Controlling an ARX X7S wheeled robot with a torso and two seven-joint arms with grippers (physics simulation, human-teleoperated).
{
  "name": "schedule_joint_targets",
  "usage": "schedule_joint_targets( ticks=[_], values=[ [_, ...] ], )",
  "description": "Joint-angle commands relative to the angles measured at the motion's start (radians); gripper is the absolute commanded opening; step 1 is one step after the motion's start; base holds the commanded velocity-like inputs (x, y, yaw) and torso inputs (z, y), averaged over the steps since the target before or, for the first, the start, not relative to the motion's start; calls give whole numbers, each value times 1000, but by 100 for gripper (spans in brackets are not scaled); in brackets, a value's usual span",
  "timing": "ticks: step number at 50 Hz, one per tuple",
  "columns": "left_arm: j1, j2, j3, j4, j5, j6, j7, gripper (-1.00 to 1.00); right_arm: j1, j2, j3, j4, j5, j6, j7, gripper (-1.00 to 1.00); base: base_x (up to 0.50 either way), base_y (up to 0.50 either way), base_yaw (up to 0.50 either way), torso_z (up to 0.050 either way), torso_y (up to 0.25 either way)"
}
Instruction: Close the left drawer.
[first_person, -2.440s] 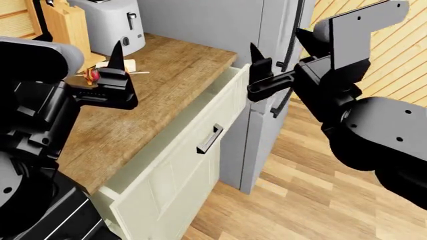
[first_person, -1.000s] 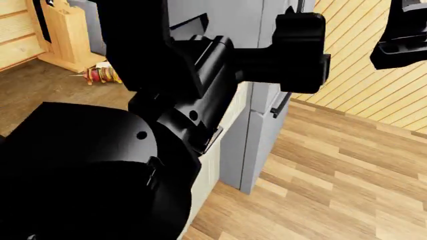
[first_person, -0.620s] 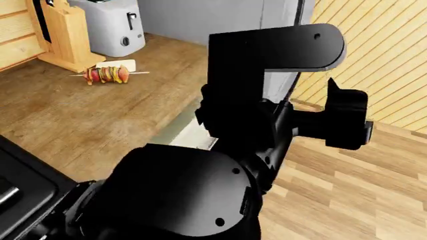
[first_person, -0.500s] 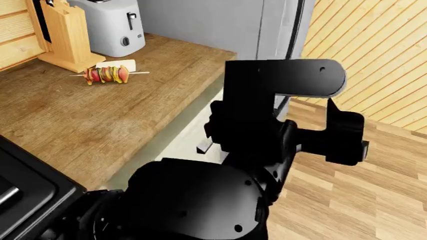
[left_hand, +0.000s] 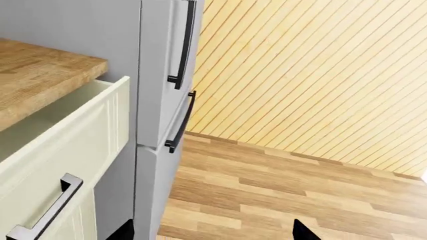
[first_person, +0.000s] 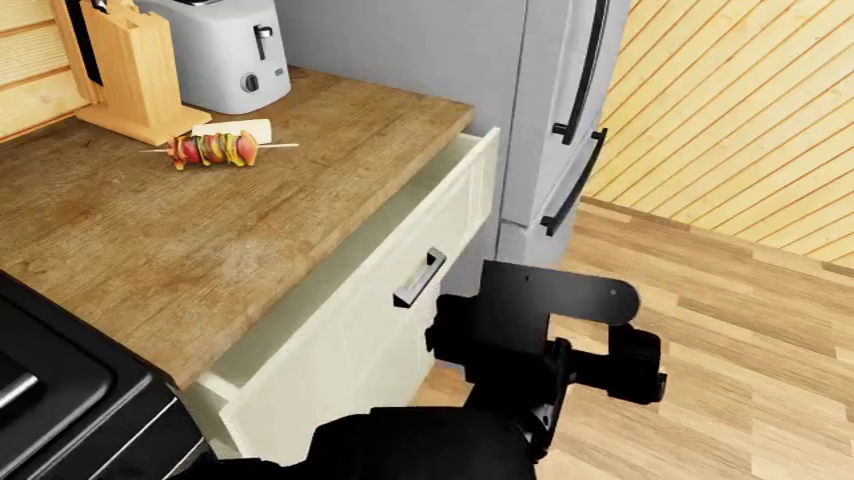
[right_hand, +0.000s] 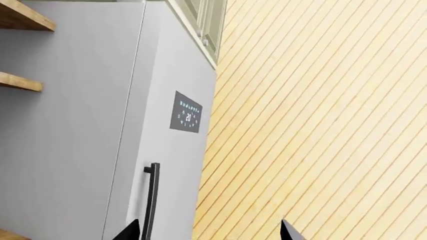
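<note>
- Left gripper (left_hand: 212, 231) hangs low in front of the cabinet, jaws spread wide with nothing between them; only two dark fingertips (left_hand: 304, 231) peek into the left wrist view.
- From the head view, that arm sits at 6 o'clock, just below and right of the drawer front.
- The left drawer (first_person: 400, 300) is pulled well out from under the wooden countertop (first_person: 174, 230), its dark bar handle (first_person: 419, 277) at roughly 11 o'clock from the arm.
- Right gripper (right_hand: 208, 231) is up high facing the grey fridge (right_hand: 100, 125), jaws parted, holding nothing.
- Best play here, I'd judge: no grasp needed. Bring the left gripper flat against the front panel near the handle and push straight in, square to the panel, so the drawer doesn't skew.
</note>
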Motion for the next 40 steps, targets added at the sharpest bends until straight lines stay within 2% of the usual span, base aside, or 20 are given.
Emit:
schedule_joint_targets(
  ticks=[1, 22, 25, 40],
  values=[
    [96, -25, 66, -124, 136, 95, 98, 100, -20, 2, -4, -3, -9, -15, 3, 100, 0, 0, 0, 0, 0],
    [180, -62, 100, -314, 281, 255, 238, 100, -39, 2, 2, -14, -5, -25, 19, 100, 0, 0, 0, 0, 0],
    [189, -60, 79, -377, 263, 271, 259, 100, -43, 2, 1, -15, -4, -29, 21, 100, 0, 0, 0, 0, 0],
    [206, -63, 52, -460, 264, 334, 313, 100, -47, 2, 14, -19, 4, -25, 29, 100, 0, 0, 0, 0, 0]
  ],
)
